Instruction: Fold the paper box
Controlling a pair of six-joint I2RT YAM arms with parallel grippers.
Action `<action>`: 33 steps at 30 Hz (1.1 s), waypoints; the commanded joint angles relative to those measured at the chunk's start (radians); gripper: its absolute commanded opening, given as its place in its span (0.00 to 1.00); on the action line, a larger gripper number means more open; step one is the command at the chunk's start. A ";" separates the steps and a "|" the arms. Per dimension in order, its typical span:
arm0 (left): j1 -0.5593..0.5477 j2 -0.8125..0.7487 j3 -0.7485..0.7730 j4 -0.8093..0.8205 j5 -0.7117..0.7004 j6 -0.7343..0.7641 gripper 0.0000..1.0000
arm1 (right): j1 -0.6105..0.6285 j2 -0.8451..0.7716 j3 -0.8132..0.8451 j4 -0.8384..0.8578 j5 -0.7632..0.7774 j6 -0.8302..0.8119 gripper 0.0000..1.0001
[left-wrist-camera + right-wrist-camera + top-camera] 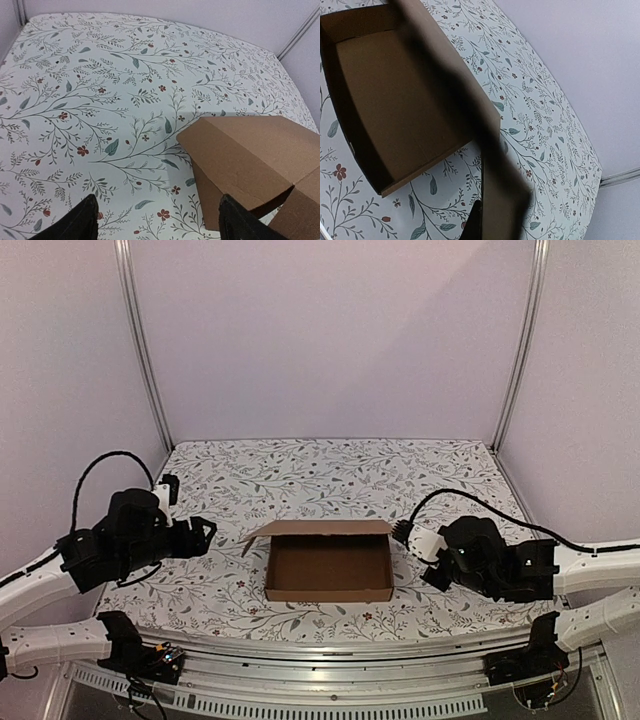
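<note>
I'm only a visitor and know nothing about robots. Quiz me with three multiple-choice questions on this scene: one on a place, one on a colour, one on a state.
1. Where is the paper box?
A. middle of the table
B. far left corner
C. lifted in the air

2. What colour is it?
A. white
B. brown
C. blue

3. How is the left gripper?
A. shut
B. open and empty
C. clamped on the box

Answers:
1 A, it rests flat at the table's centre.
2 B, it is plain brown cardboard.
3 B, its fingers stand apart with only table showing between them.
</note>
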 commanded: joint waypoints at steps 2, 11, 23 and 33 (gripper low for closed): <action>-0.009 0.040 0.031 0.020 0.071 0.029 0.81 | -0.004 -0.058 0.088 -0.102 -0.045 -0.012 0.00; -0.009 0.089 0.079 0.030 0.183 0.088 0.79 | -0.008 -0.045 0.270 -0.348 -0.046 0.079 0.00; -0.009 -0.044 0.137 -0.075 0.272 0.108 0.73 | -0.077 0.028 0.406 -0.509 -0.088 0.219 0.00; -0.009 -0.010 -0.015 0.207 0.425 0.076 0.68 | -0.128 0.097 0.452 -0.548 -0.191 0.319 0.00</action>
